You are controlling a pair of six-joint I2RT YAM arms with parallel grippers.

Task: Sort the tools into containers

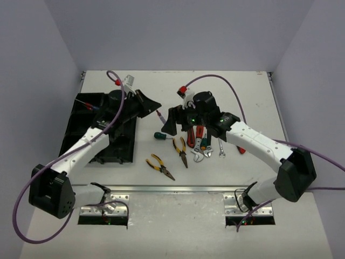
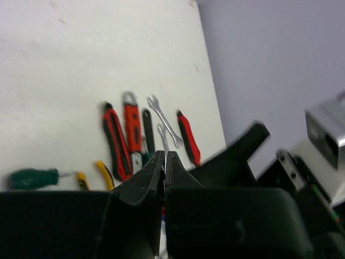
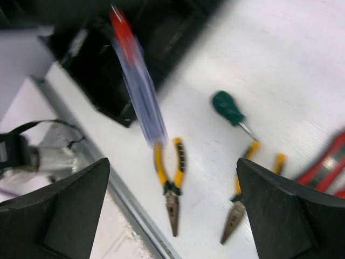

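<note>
My left gripper (image 1: 155, 104) (image 2: 165, 155) is shut on a blue-handled screwdriver with a red end (image 1: 160, 115), held in the air just right of the black organizer tray (image 1: 81, 129). The screwdriver shows blurred in the right wrist view (image 3: 137, 86). My right gripper (image 1: 179, 125) (image 3: 171, 167) is open and empty above two yellow-handled pliers (image 1: 181, 150) (image 1: 159, 166) (image 3: 171, 181) (image 3: 240, 202). A green-handled screwdriver (image 1: 160, 135) (image 3: 228, 108) (image 2: 32, 178) lies beside them. Red-handled tools (image 1: 199, 139) (image 2: 125, 135) and silver wrenches (image 1: 221, 151) (image 2: 163, 120) lie under the right arm.
A red and blue screwdriver (image 1: 86, 103) lies in the tray's far compartment. A red-handled tool (image 1: 241, 150) lies right of the wrenches. The table's metal front edge (image 3: 124, 199) runs close to the pliers. The two grippers are close together.
</note>
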